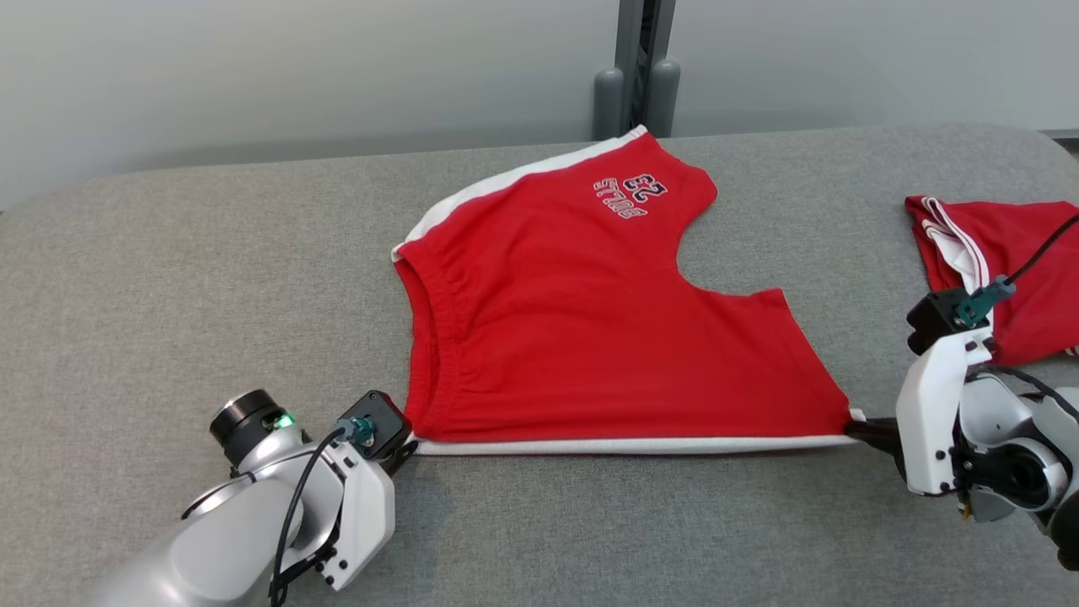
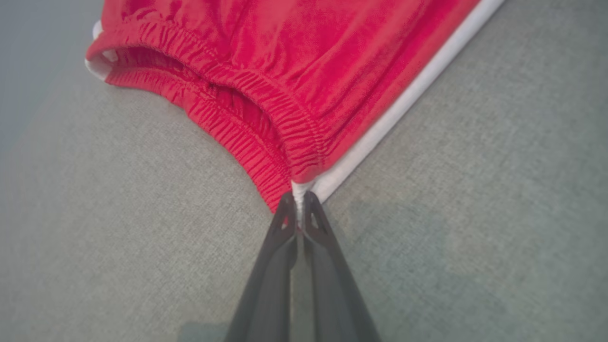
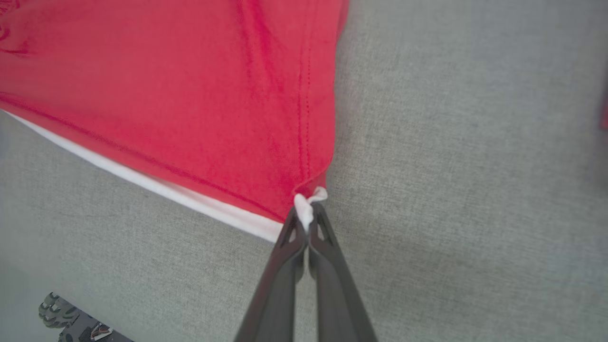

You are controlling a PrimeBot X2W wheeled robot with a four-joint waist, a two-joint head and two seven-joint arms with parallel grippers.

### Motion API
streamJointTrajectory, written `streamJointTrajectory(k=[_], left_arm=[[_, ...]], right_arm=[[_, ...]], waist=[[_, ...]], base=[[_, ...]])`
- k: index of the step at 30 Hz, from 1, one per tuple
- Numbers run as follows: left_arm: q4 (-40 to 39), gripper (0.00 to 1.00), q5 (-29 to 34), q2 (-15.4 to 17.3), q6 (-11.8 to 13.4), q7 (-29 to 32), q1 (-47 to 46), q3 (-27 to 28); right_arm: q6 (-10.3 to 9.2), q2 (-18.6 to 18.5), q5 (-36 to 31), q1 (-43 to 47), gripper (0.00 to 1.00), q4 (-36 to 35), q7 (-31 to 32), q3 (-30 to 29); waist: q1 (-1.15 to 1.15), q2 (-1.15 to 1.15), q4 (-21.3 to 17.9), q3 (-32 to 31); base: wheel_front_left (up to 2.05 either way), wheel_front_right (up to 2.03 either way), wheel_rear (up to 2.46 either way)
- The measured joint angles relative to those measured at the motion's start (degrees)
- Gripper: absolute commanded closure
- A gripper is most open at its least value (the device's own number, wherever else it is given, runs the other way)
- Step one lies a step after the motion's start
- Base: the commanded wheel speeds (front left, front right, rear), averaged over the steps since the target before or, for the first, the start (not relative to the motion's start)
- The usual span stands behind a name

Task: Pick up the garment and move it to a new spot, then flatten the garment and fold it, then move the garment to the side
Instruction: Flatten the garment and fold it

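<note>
At the near edge the left fingers (image 2: 280,237) clamp the waistband corner and the right fingers (image 3: 285,247) pinch the white-trimmed hem corner of the red shorts (image 1: 582,320), which lie flat on the gray tabletop (image 1: 169,278), a second red garment (image 1: 1020,270) farther off at the right.

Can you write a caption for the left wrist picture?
Fingers of the left gripper pinch the red shorts at the waistband corner, on grey fabric.

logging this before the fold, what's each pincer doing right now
left pincer: closed on the red shorts, at the waistband corner
right pincer: closed on the red shorts, at the leg-hem corner
</note>
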Motion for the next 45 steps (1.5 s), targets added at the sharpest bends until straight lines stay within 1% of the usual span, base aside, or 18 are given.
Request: streamJointTrajectory(k=[5, 9, 13, 17, 19, 22, 27, 32, 36, 45], left_arm=[[-10.4, 1.0, -4.4, 5.7, -0.1, 4.5, 2.4, -1.4], [-21.2, 1.0, -8.1, 10.9, 0.0, 8.2, 5.6, -2.5], [-29.8, 1.0, -9.2, 15.9, -0.1, 11.5, 7.2, -3.1], [-35.3, 1.0, -11.0, 18.5, 0.1, 13.4, 9.5, -3.2], [-37.3, 1.0, -11.7, 19.2, 1.2, 13.5, 9.8, -2.8], [-39.2, 1.0, -13.4, 19.5, 2.6, 12.8, 10.5, -1.4], [-41.6, 1.0, -19.8, 19.0, 3.6, 10.5, 11.5, 2.7], [-42.8, 1.0, -26.3, 17.8, 3.3, 8.3, 11.9, 6.4], [-42.6, 1.0, -30.1, 16.7, 3.0, 7.4, 11.9, 8.6], [-41.6, 1.0, -38.3, 11.5, 1.4, 4.6, 10.5, 13.4]], right_arm=[[0.09, -4.0, 2.9, 3.1, 1.0, -5.1, 3.8, -0.6], [0.08, -6.4, 5.0, 6.9, 1.0, -8.3, 6.1, -1.7], [0.09, -8.4, 5.8, 10.7, 1.0, -10.5, 7.9, -2.5], [0.08, -9.5, 6.0, 13.7, 1.0, -12.6, 8.5, -4.1], [0.08, -9.7, 5.9, 14.9, 1.0, -13.9, 8.0, -5.3], [0.05, -9.7, 5.6, 15.6, 1.0, -15.1, 6.9, -7.6], [-0.09, -8.9, 3.8, 15.4, 1.0, -16.2, 4.6, -11.6], [-0.1, -7.4, 2.9, 13.8, 1.0, -16.1, 3.7, -16.2], [-0.1, -6.2, 1.1, 12.3, 1.0, -15.5, 3.5, -19.0], [-0.11, -3.5, -4.6, 6.4, 1.0, -13.7, 1.7, -24.2]], waist=[[0.0, 0.0, 0.6, -1.7], [0.0, 0.0, 0.9, -2.6], [0.0, 0.0, 1.2, -2.9], [0.0, 0.0, 1.5, -3.1], [0.0, 0.0, 1.6, -3.0], [0.0, 0.0, 1.7, -2.6], [0.0, 0.0, 2.2, -1.9], [0.0, 0.0, 3.1, -0.9], [0.0, 0.0, 4.2, -0.1], [0.0, 0.0, 7.4, 2.9]], base=[[0.0, 0.0, 0.0], [0.0, 0.0, 0.0], [0.0, 0.0, 0.0], [0.0, 0.0, 0.0], [0.0, 0.0, 0.0], [0.0, 0.0, 0.0], [0.0, 0.0, 0.0], [0.0, 0.0, 0.0], [0.0, 0.0, 0.0], [0.0, 0.0, 0.0]])
